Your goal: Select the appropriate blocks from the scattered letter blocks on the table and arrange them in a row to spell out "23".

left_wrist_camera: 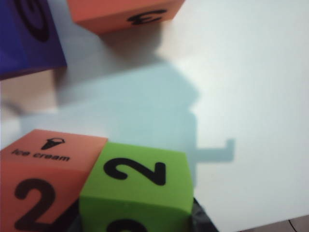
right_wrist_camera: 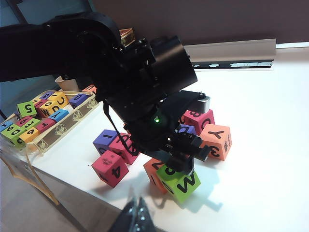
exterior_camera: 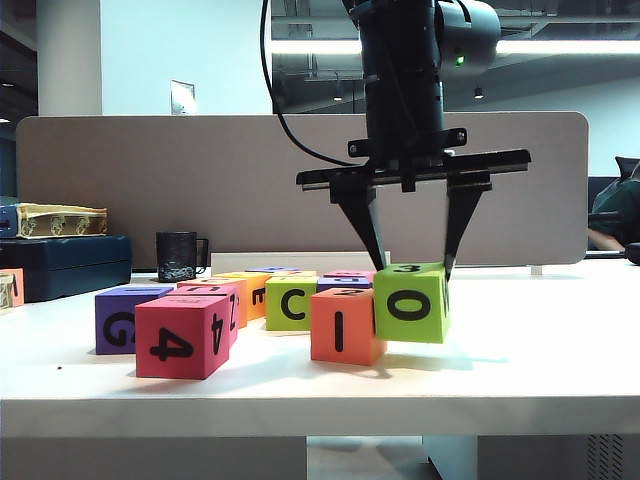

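Lime-green cube [exterior_camera: 411, 303] pinched by left gripper [exterior_camera: 410, 268] pointing down, beside orange cube [exterior_camera: 343, 326]; right gripper [right_wrist_camera: 137, 212] jaws together

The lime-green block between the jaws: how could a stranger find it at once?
On the white table, look under the black left gripper. Its jaws straddle the lime-green block, which touches the orange "I" block. It shows "O", unlike the green "C" block behind.
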Tool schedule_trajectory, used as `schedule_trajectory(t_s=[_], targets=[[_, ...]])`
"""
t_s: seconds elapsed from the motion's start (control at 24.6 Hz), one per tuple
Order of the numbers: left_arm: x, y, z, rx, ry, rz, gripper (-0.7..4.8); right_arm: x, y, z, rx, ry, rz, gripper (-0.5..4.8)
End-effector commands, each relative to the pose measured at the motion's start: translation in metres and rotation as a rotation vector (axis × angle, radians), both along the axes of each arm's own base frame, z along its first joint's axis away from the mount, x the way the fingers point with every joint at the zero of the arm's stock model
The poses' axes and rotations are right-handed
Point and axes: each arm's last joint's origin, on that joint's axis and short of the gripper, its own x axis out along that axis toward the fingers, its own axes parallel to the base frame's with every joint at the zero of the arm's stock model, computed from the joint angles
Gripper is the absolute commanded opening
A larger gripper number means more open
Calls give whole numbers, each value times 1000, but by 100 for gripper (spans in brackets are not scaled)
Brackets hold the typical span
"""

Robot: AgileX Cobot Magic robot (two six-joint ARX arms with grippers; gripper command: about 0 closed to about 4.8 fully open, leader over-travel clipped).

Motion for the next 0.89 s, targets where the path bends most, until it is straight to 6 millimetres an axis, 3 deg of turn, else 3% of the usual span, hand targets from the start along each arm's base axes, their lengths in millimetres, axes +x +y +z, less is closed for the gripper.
schedule_trajectory(t_s=[0.04, 0.45, 0.69, 0.89], targets=[[0, -2, -9, 7, 27, -5, 241, 0, 0, 3, -1, -20, -2, -1], [1, -3, -14, 13, 38, -13, 243, 0, 0, 3, -1, -20, -2, -1], [1, -4, -14, 14, 38, -17, 345, 0, 0, 3, -1, -19, -2, -1], [0, -4, -13, 20, 33, -51, 345, 0, 0, 3, -1, -19, -2, -1]])
